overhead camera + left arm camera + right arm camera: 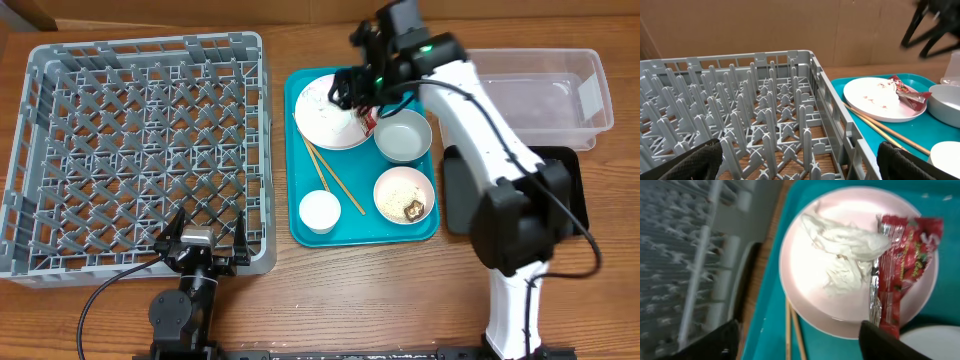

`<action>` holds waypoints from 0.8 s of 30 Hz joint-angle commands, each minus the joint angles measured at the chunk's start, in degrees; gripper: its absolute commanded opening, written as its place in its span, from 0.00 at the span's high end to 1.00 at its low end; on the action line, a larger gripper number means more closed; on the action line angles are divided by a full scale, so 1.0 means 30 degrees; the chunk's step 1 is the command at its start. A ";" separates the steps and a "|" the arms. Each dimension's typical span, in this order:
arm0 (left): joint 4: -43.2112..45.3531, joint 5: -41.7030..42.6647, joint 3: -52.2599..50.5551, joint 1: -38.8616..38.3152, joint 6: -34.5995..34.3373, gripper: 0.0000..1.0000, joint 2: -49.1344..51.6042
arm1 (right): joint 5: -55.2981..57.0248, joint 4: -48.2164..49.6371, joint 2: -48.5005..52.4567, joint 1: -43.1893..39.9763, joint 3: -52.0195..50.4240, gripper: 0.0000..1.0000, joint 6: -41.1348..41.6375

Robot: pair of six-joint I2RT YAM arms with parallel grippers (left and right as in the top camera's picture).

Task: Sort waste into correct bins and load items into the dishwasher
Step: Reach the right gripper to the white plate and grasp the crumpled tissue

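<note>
Crinkling red wrapper (902, 265) on plate (805, 270)

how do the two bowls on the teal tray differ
The upper bowl looks empty and greyish inside; the lower bowl holds scattered white rice and a small brown food lump. The upper bowl sits beside the plate and red wrapper; the lower bowl sits near the tray's front right corner, right of the small white cup. Both are round, upright and similar in size.

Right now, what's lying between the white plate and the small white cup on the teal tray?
The wooden chopsticks lie between the plate and the cup, on the teal tray, seen overhead.
</note>
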 commanded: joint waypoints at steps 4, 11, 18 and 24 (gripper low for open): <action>-0.0007 -0.0015 -0.0080 0.0117 0.0160 0.00 -0.0080 | 0.6258 0.0051 0.1814 0.1923 0.0619 0.30 0.0364; -0.0007 -0.0007 -0.0080 0.0117 0.0160 0.00 -0.0080 | 1.0338 0.1399 0.3067 0.3308 0.0605 0.28 0.0357; -0.0007 -0.0015 -0.0080 0.0117 0.0160 0.00 -0.0080 | 1.0571 0.3111 0.3803 0.3169 0.0546 0.29 0.0437; -0.0007 -0.0015 -0.0080 0.0117 0.0160 0.00 -0.0080 | 1.0265 0.3621 0.4371 0.2761 0.0517 0.29 0.0510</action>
